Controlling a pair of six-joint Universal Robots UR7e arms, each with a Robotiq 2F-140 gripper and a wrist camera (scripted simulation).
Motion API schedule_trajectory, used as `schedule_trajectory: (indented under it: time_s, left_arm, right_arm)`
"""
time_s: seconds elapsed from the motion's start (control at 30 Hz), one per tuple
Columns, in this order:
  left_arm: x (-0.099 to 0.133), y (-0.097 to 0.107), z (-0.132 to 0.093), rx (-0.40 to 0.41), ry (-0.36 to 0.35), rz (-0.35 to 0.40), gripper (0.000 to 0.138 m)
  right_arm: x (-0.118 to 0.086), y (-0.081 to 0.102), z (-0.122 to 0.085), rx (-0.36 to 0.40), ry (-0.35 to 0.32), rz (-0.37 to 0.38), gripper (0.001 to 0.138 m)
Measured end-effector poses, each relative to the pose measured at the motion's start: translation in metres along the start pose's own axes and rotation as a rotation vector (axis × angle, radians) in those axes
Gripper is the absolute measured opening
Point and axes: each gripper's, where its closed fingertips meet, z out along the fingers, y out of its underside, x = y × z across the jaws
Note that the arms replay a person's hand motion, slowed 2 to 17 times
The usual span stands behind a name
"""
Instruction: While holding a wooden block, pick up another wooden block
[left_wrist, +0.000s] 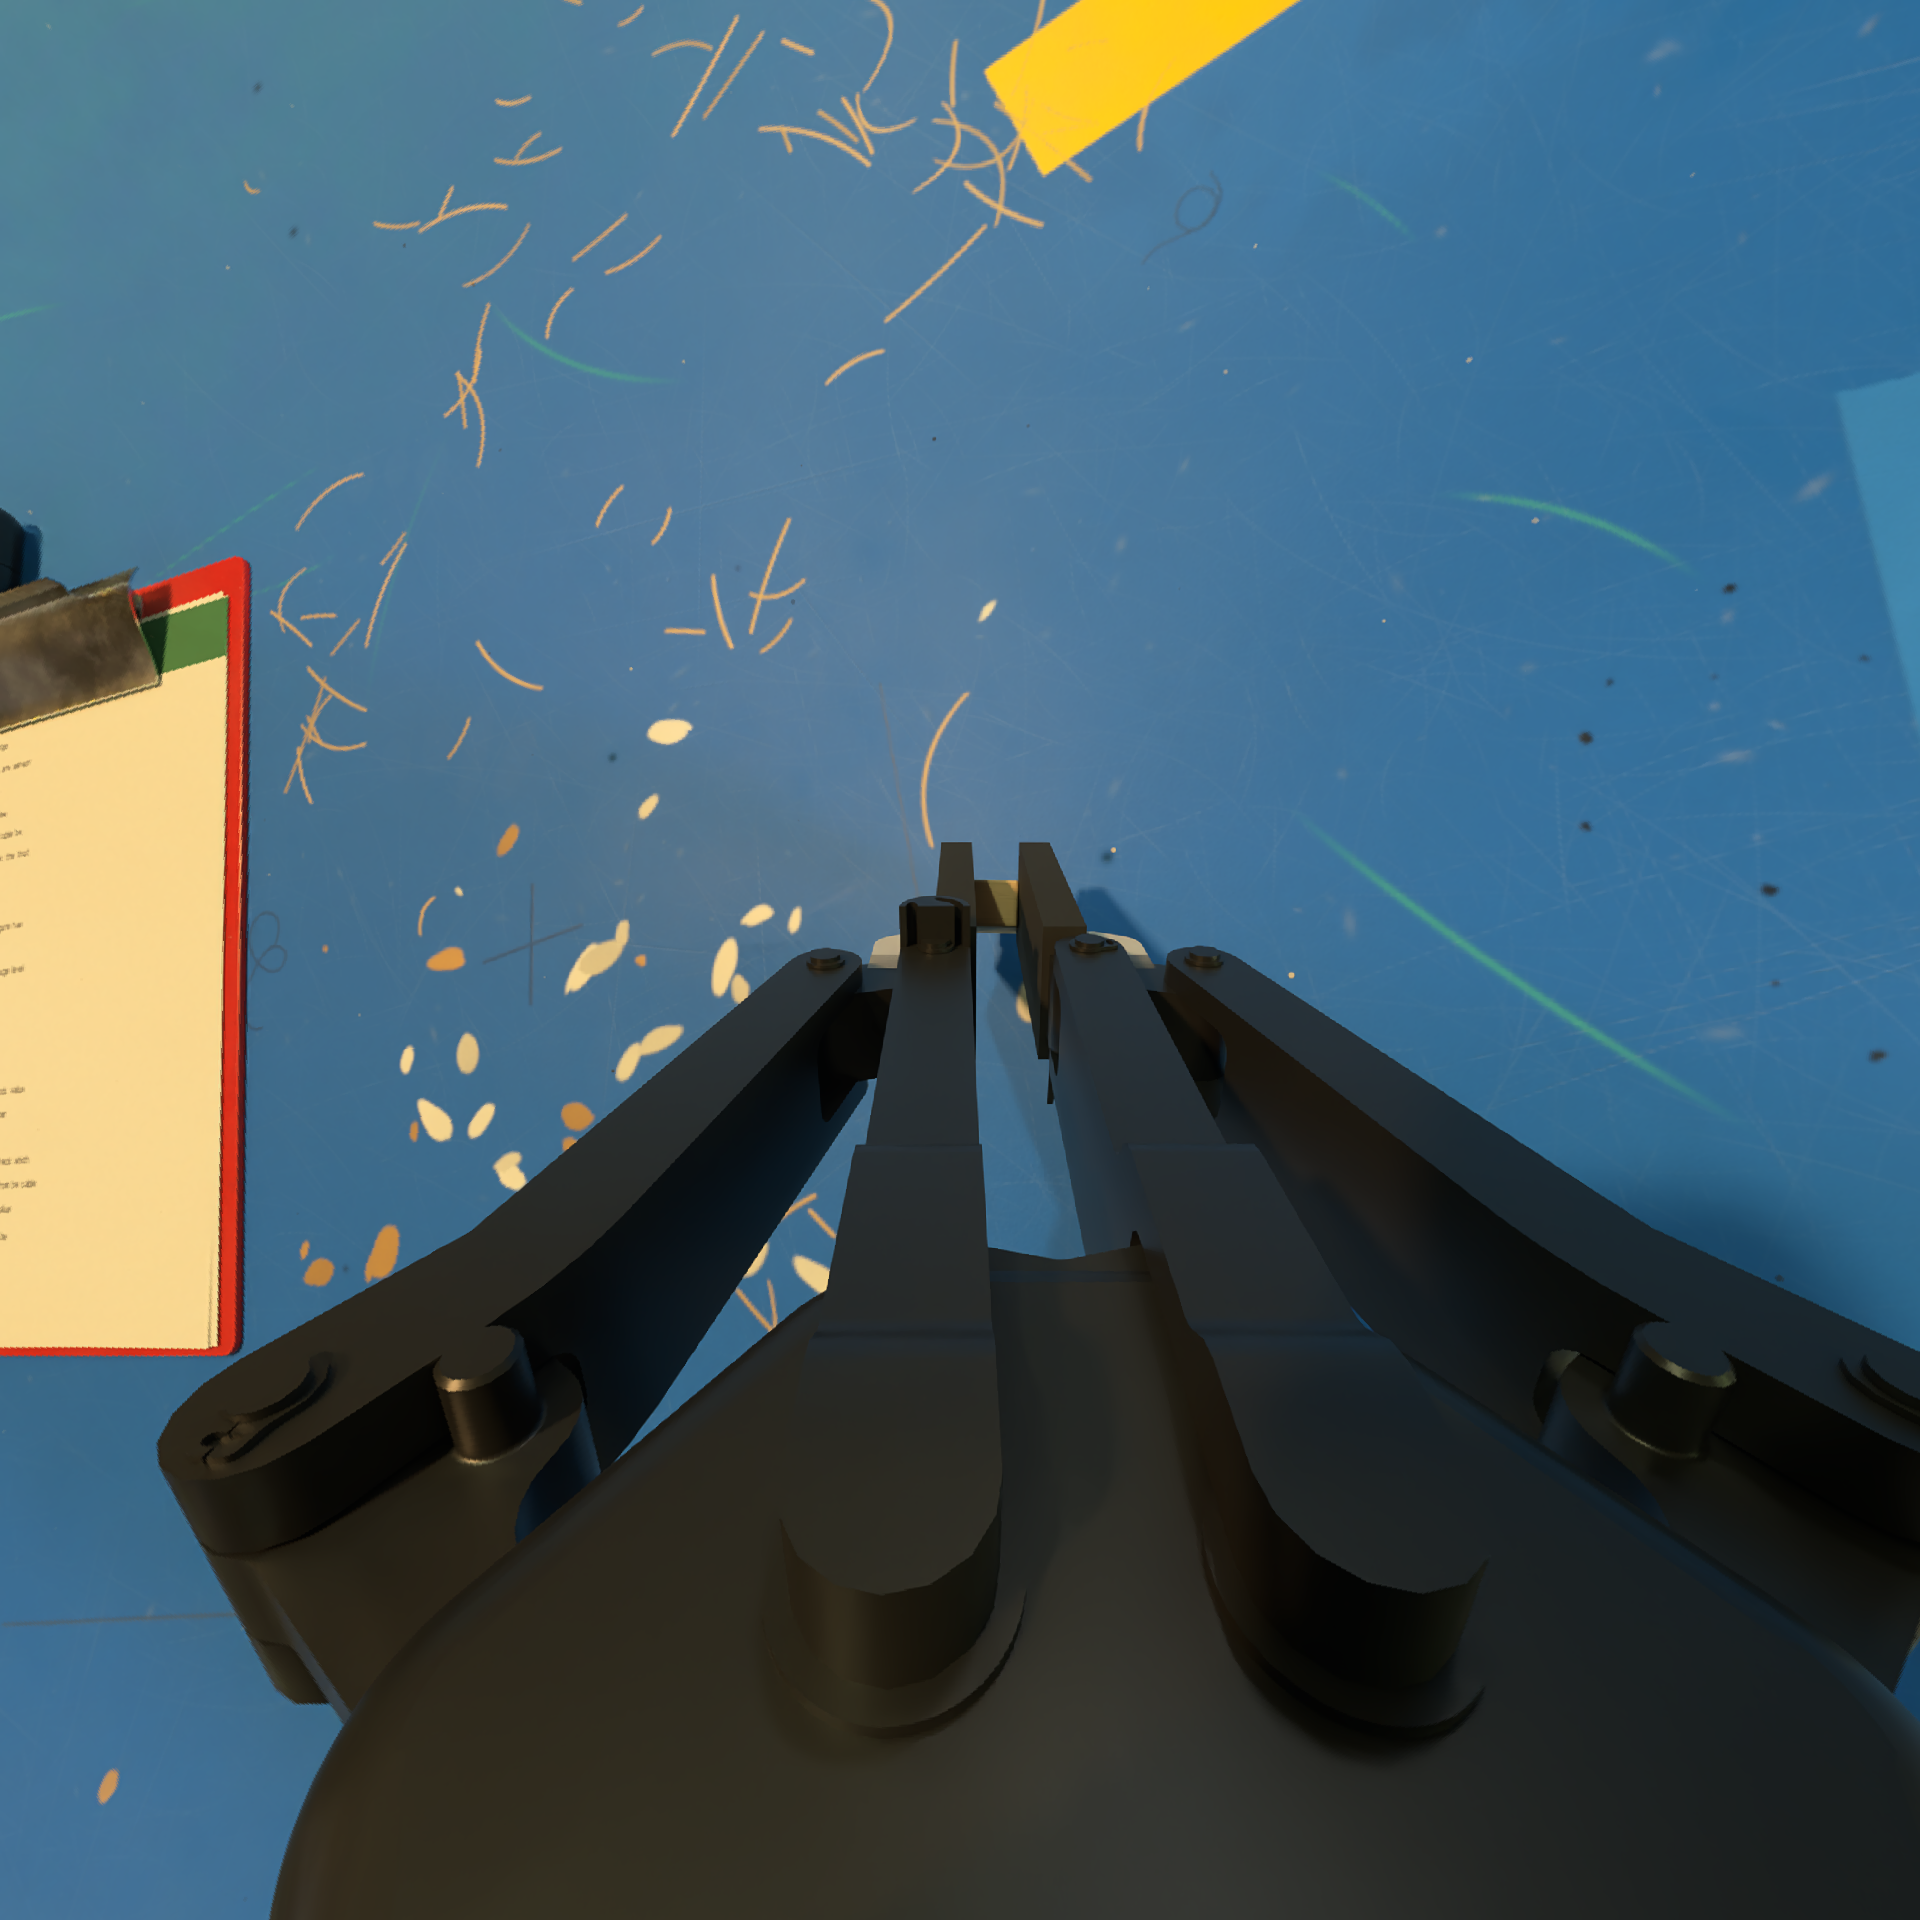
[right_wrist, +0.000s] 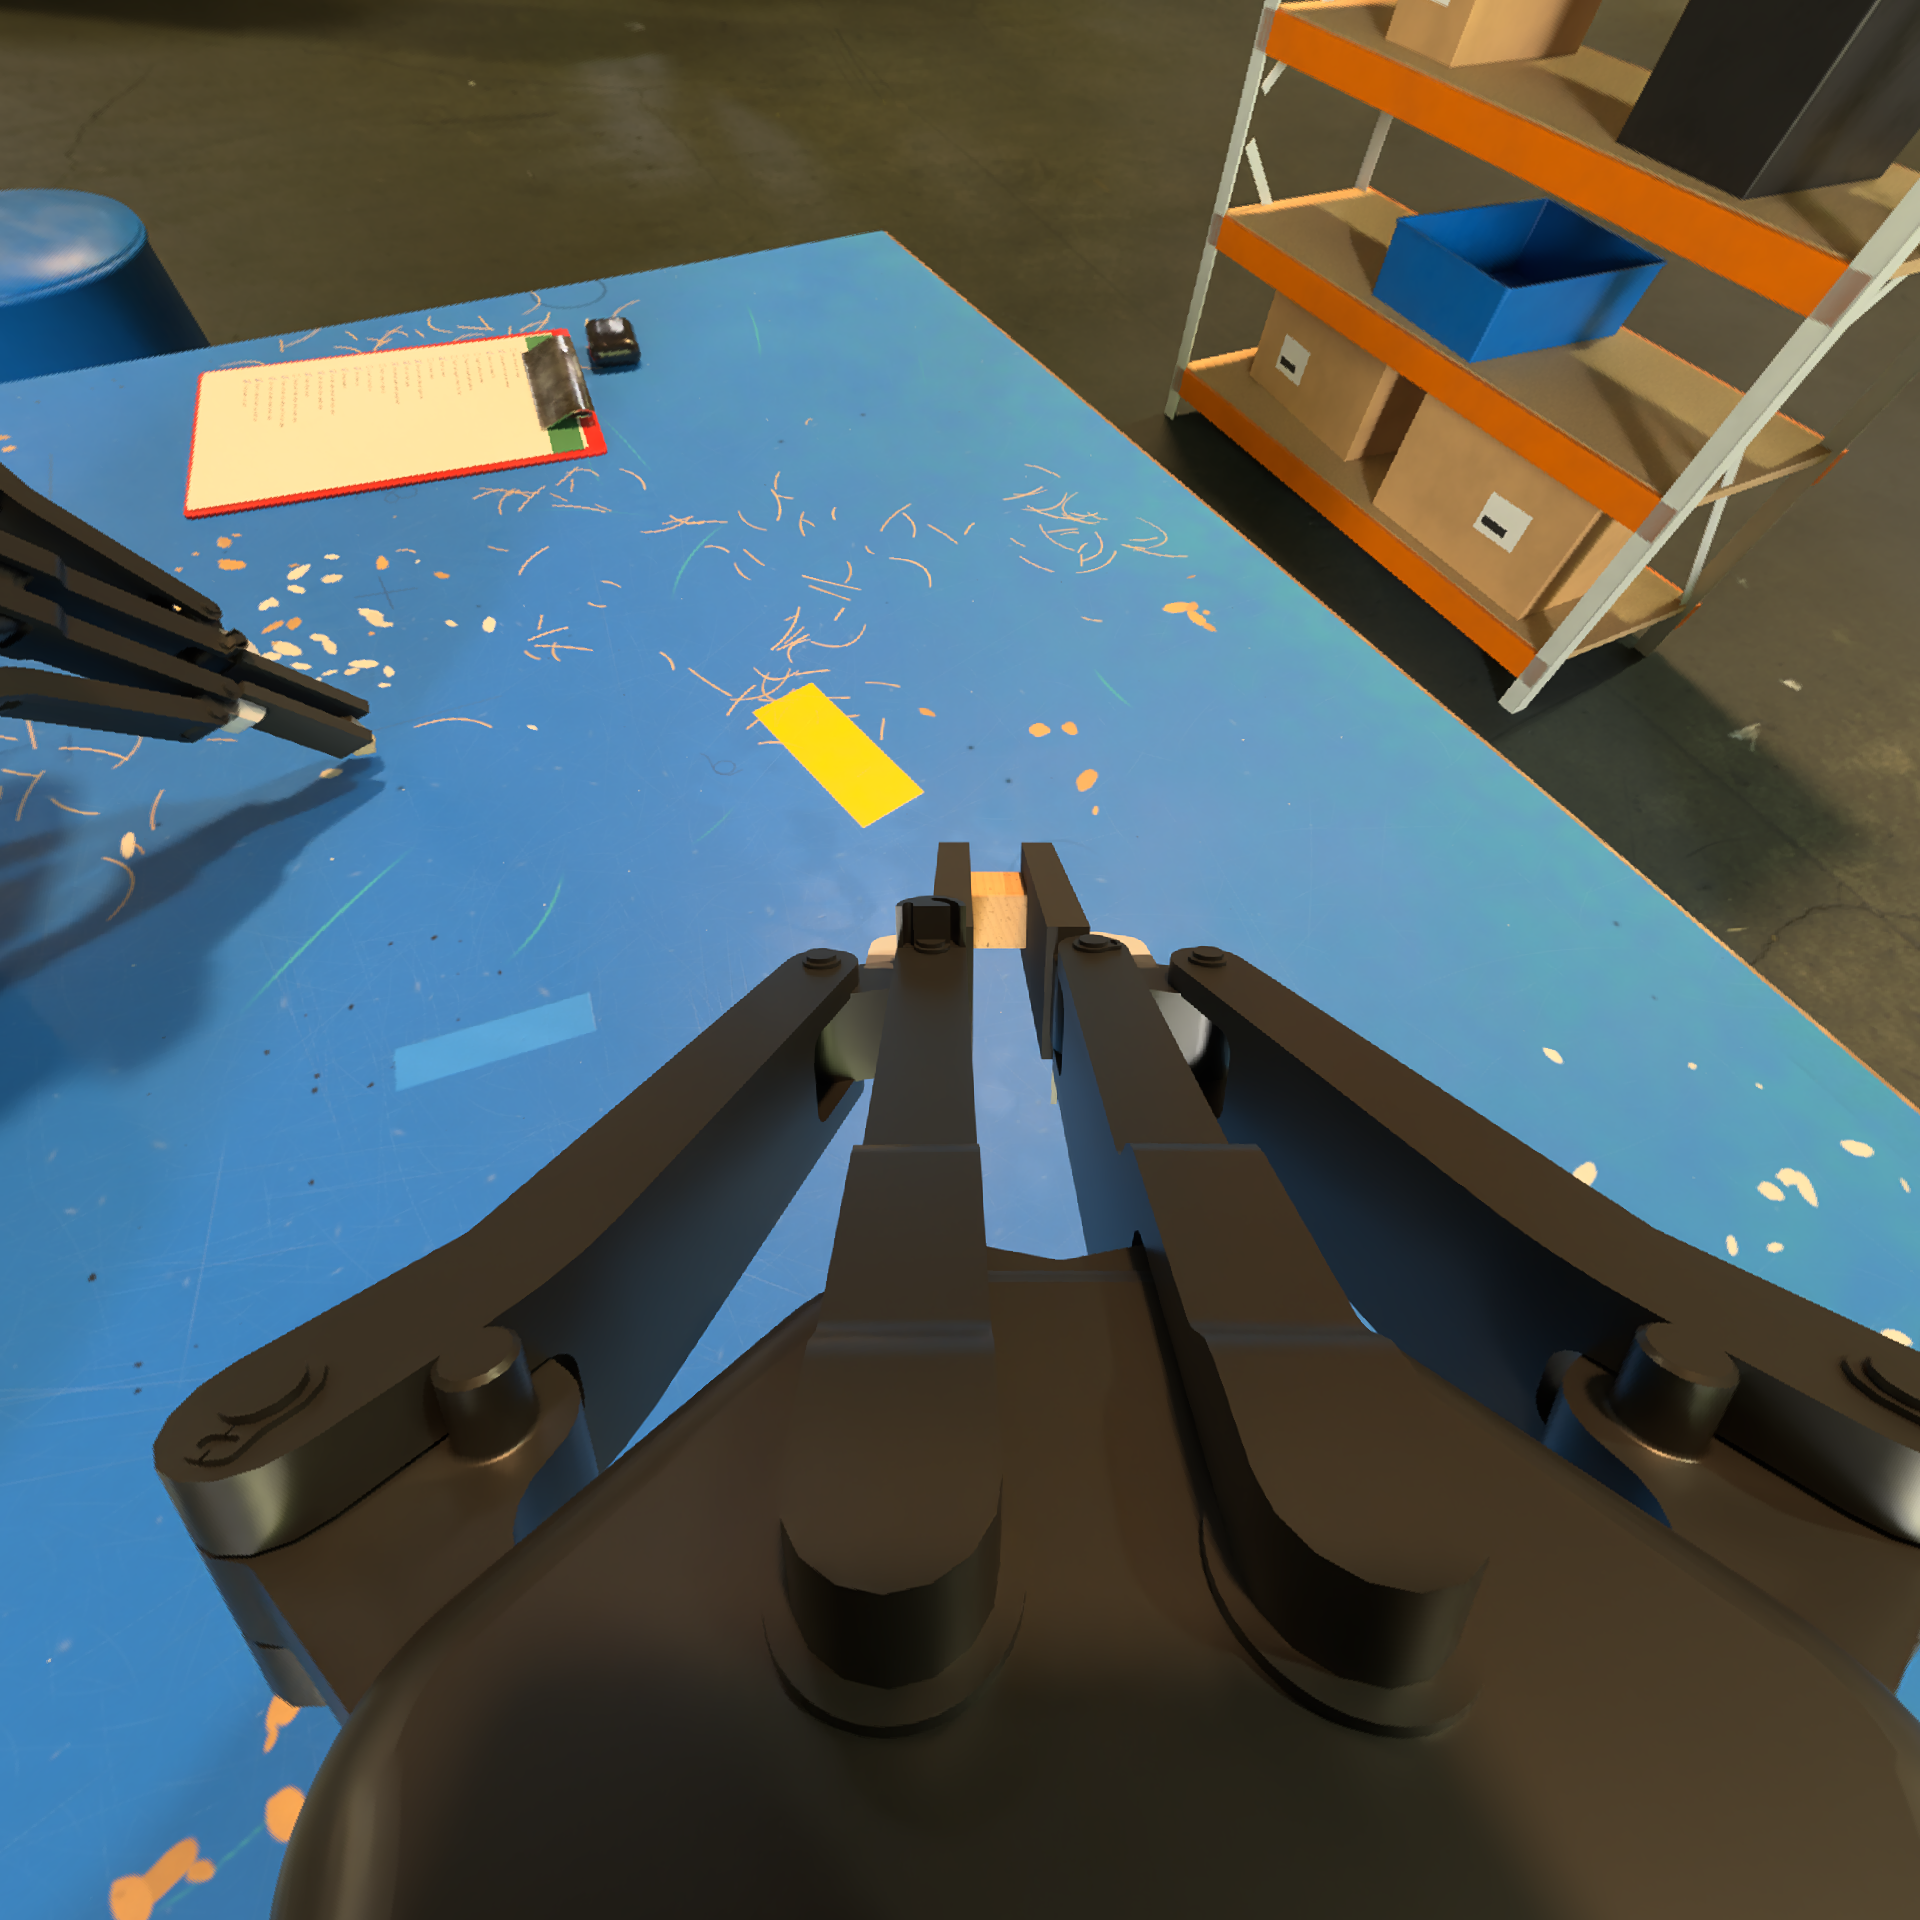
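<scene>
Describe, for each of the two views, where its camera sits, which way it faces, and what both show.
Left wrist view: on the left gripper, facing steeply down at the blue table; its fingers pinch a wooden block.
Right wrist view: on the right gripper, facing forward across the table towards a shelf rack; it grips another block.
Shared: red clipboard, yellow strip.

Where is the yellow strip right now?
The yellow strip lies flat mid-table in the right wrist view, just ahead-left of the right gripper and its wooden block; the left wrist view shows it top-centre.

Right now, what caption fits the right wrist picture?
Right gripper pinches a wooden block above the blue table.
</scene>
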Motion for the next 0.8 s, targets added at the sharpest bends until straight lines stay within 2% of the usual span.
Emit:
schedule_trajectory:
  time_s: [0.4, 0.8]
  left_arm:
    - [0.004, -0.014, -0.022, 0.057, 0.02, -0.015, 0.012]
    - [0.011, -0.041, -0.059, 0.14, 0.005, 0.011, 0.012]
  right_arm:
    - [0.0, 0.0, 0.0, 0.0, 0.0, 0.0, 0.013]
    - [0.0, 0.0, 0.0, 0.0, 0.0, -0.001, 0.013]
